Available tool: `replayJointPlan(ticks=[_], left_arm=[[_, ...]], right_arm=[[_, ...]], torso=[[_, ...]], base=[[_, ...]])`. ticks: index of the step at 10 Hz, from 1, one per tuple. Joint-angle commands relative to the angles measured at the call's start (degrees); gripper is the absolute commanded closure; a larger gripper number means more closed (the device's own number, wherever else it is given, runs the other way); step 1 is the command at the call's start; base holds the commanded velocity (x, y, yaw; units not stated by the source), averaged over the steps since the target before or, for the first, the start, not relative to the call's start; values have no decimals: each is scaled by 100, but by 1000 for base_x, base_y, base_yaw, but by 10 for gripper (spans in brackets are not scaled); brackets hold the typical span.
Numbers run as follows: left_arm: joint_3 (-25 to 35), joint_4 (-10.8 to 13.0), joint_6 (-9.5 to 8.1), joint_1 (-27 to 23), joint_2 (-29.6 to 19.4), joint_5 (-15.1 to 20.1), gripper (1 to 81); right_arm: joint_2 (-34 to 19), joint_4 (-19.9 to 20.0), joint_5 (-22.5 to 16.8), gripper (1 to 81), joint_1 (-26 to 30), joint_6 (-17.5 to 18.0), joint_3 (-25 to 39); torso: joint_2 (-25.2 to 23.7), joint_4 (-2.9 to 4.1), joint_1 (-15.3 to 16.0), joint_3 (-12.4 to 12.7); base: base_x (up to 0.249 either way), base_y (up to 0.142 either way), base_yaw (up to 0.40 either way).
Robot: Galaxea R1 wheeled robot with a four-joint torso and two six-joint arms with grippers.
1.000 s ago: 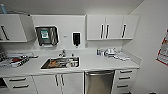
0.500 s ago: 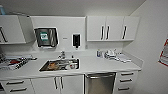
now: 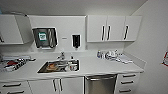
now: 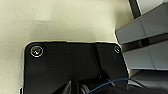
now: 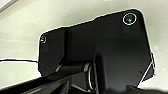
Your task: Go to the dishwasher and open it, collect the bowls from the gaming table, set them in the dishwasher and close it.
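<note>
Dishwasher (image 3: 100, 83) dead ahead in our head view, its steel front shut under the white counter (image 3: 100, 66), just right of the sink (image 3: 60, 66) with dishes piled inside. Wall cabinets (image 3: 113, 28) hang above, a drawer stack (image 3: 128, 82) sits beside it on the right. Over to our left wrist view: pale floor (image 4: 65, 22) and grey panels of our own body; whether that gripper is clenched, we cannot tell. Right wrist view: pale floor again, and again we cannot tell.
</note>
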Motion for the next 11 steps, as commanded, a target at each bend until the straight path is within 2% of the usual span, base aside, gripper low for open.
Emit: replayJointPlan(ticks=[1, 11], left_arm=[[95, 40, 9, -334, -114, 246, 10], [95, 49, 9, -334, -96, 255, 10]], right_arm=[[-63, 16, -302, 10, 317, -1, 59], [-63, 16, -311, 10, 325, -10, 59]], torso=[[0, 0, 1, 0], [0, 0, 1, 0]], base=[[111, 0, 0], [112, 0, 0]])
